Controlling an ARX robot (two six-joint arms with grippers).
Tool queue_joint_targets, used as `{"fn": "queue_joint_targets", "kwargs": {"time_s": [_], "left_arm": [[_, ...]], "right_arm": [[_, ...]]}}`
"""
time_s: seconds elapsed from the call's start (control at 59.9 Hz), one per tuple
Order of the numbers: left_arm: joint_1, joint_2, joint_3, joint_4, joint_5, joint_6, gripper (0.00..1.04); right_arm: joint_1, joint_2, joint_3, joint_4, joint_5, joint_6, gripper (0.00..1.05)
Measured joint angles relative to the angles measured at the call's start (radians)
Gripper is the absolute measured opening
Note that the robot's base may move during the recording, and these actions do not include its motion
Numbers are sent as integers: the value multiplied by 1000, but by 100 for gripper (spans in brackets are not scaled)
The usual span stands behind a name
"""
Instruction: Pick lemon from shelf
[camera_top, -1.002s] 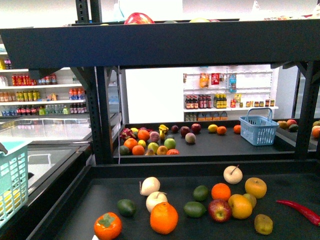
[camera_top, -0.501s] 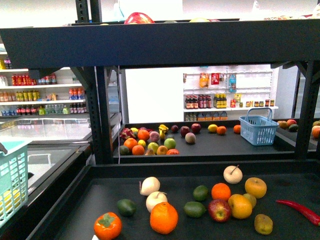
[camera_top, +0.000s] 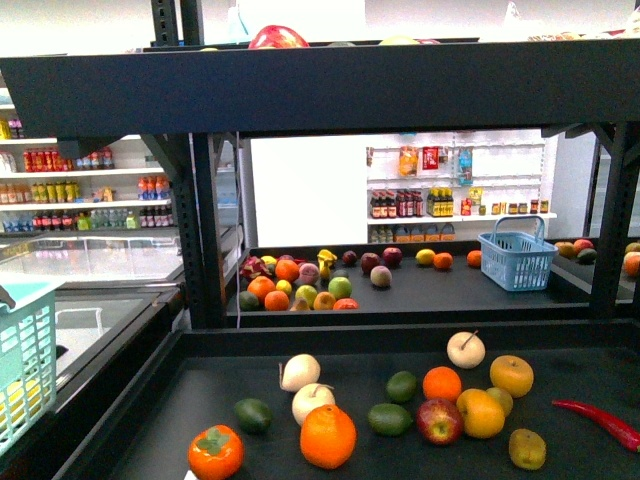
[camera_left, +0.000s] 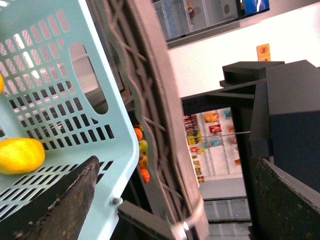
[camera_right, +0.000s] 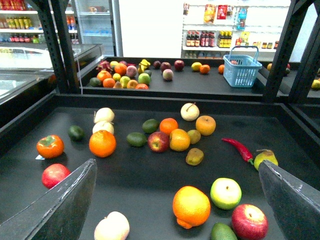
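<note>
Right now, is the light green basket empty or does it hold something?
Not empty. The left wrist view shows a yellow fruit lying inside the light green basket.

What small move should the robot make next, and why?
Probably lift the right claw clear of the shelf. It hangs open and empty over the fruit, while what looks like the lemon already lies in the pale green basket, seen just past the open left claw.
</note>
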Motion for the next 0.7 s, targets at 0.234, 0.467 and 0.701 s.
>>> {"fn": "queue_joint_targets", "kwargs": {"time_s": [0.234,0.467,0.701], "left_arm": [[-46,-325,-135,-339,-170,371,97],[-276,-836,-425,-356,-212,887,80],[-447,-1110,-784,-253,-334,1135,33]], "right_arm": [[0,0,0,0,0,0,97],[0,0,0,0,0,0,97],[0,0,0,0,0,0,97]]}}
